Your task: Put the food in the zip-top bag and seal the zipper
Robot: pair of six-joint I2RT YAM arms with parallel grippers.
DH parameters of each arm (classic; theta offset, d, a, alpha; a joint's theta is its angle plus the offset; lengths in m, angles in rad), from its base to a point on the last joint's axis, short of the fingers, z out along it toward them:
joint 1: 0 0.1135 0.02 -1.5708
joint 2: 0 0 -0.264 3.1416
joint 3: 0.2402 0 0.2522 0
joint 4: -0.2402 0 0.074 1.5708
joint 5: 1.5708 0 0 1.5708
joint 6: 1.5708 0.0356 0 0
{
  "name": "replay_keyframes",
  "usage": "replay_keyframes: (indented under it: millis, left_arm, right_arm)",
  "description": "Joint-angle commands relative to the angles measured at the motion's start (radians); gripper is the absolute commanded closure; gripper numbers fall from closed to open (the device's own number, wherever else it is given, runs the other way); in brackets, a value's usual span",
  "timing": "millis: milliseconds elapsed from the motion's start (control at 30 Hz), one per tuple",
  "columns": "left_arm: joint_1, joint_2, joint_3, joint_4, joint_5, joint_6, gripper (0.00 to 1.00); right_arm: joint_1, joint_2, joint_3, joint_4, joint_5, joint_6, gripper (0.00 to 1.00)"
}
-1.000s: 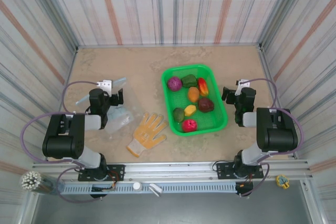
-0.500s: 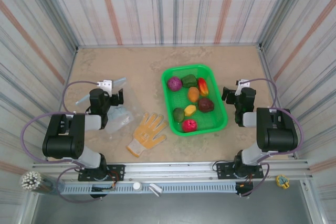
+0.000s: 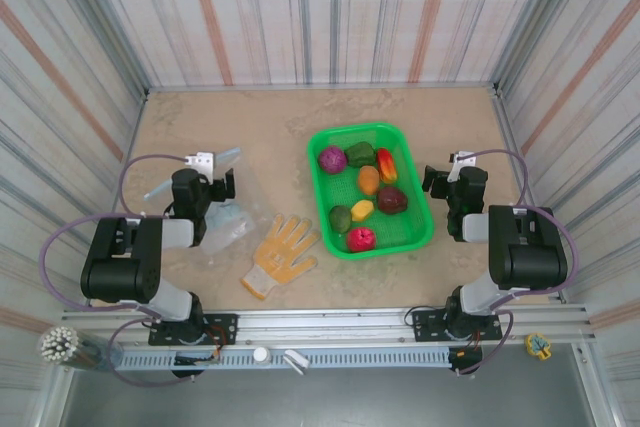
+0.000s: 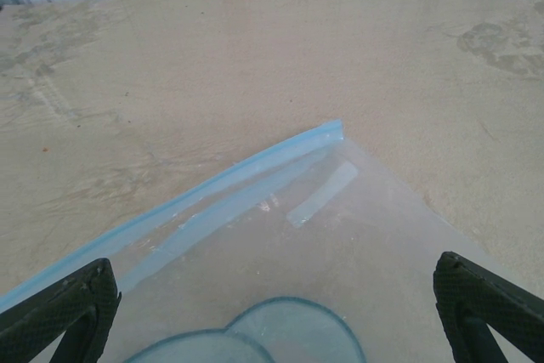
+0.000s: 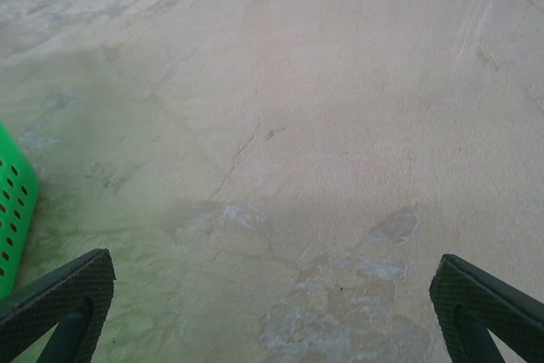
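Presently the left gripper (image 4: 272, 291), released and empty, hangs over the bag (image 3: 225, 222), its zipper (image 4: 212, 189) at 12 o'clock, likely to open the mouth, while the right gripper (image 5: 272, 288), likewise released, stands at 3 o'clock of the basket (image 3: 355, 130) holding the food (image 3: 362, 192).

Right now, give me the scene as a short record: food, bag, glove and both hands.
food: eight toy pieces, all in the green mesh basket
zip-top bag: flat on the table, left side, no food inside
zipper: bag's far edge; sealed or not, cannot tell
work glove: flat, between bag and basket
left hand: open, over the bag, holding nothing
right hand: open, over bare table, holding nothing
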Motion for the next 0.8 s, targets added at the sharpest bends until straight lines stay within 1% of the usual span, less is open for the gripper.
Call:
replay_keyframes:
  millis: [0, 33, 100, 133, 167, 267, 333, 400, 433, 500, 533, 567, 600, 633, 667, 700, 733, 767]
  left_arm:
    - [-0.032, -0.063, 0.000, -0.014, -0.178, -0.001, 0.01]
    - [-0.036, -0.107, 0.025, -0.095, -0.207, -0.011, 0.01]
    - [-0.041, -0.189, 0.071, -0.230, -0.206, -0.006, 0.01]
    - [-0.054, -0.227, 0.080, -0.243, -0.214, 0.006, 0.01]
    - [-0.073, -0.258, 0.090, -0.249, -0.224, 0.019, 0.01]
    - [-0.132, -0.342, 0.169, -0.362, -0.218, 0.022, 0.01]
    - [-0.189, -0.402, 0.239, -0.468, -0.212, -0.021, 0.01]
    - [-0.256, -0.475, 0.321, -0.651, -0.226, -0.148, 0.01]
    - [-0.294, -0.509, 0.367, -0.762, -0.211, -0.201, 0.01]
    - [-0.393, -0.567, 0.450, -0.981, -0.183, -0.233, 0.01]
    - [-0.445, -0.591, 0.473, -1.043, -0.199, -0.247, 0.01]
    - [-0.499, -0.624, 0.489, -1.118, -0.216, -0.271, 0.01]
    - [-0.546, -0.658, 0.499, -1.181, -0.234, -0.293, 0.01]
    - [-0.577, -0.684, 0.508, -1.237, -0.255, -0.313, 0.01]
    - [-0.605, -0.711, 0.523, -1.320, -0.298, -0.364, 0.01]
    - [-0.611, -0.731, 0.545, -1.410, -0.317, -0.411, 0.01]
    - [-0.603, -0.748, 0.558, -1.479, -0.316, -0.450, 0.01]
    - [-0.579, -0.766, 0.569, -1.551, -0.290, -0.492, 0.01]
  right_arm:
    - [-0.001, -0.038, 0.022, -0.038, -0.031, -0.015, 0.01]
    - [-0.001, -0.079, 0.042, -0.104, -0.021, -0.013, 0.01]
    - [0.014, -0.167, 0.105, -0.281, 0.044, -0.001, 0.01]
    - [0.031, -0.208, 0.136, -0.345, 0.092, 0.009, 0.01]
    - [0.045, -0.238, 0.157, -0.379, 0.114, 0.020, 0.01]
    - [0.088, -0.330, 0.220, -0.460, 0.124, 0.011, 0.01]
    - [0.129, -0.406, 0.273, -0.539, 0.128, -0.008, 0.01]
    - [0.182, -0.482, 0.304, -0.583, 0.122, -0.031, 0.01]
    - [0.216, -0.521, 0.326, -0.626, 0.117, -0.032, 0.01]
    - [0.306, -0.587, 0.384, -0.737, 0.112, -0.023, 0.01]
    - [0.357, -0.607, 0.414, -0.789, 0.124, -0.006, 0.01]
    - [0.424, -0.621, 0.461, -0.866, 0.171, 0.024, 0.01]
    - [0.501, -0.626, 0.520, -0.966, 0.256, 0.058, 0.01]
    - [0.562, -0.624, 0.569, -1.059, 0.327, 0.094, 0.01]
    - [0.616, -0.623, 0.626, -1.171, 0.369, 0.138, 0.01]
    - [0.639, -0.619, 0.675, -1.280, 0.335, 0.211, 0.01]
    - [0.632, -0.624, 0.714, -1.388, 0.262, 0.307, 0.01]
    - [0.615, -0.638, 0.737, -1.493, 0.142, 0.366, 0.01]
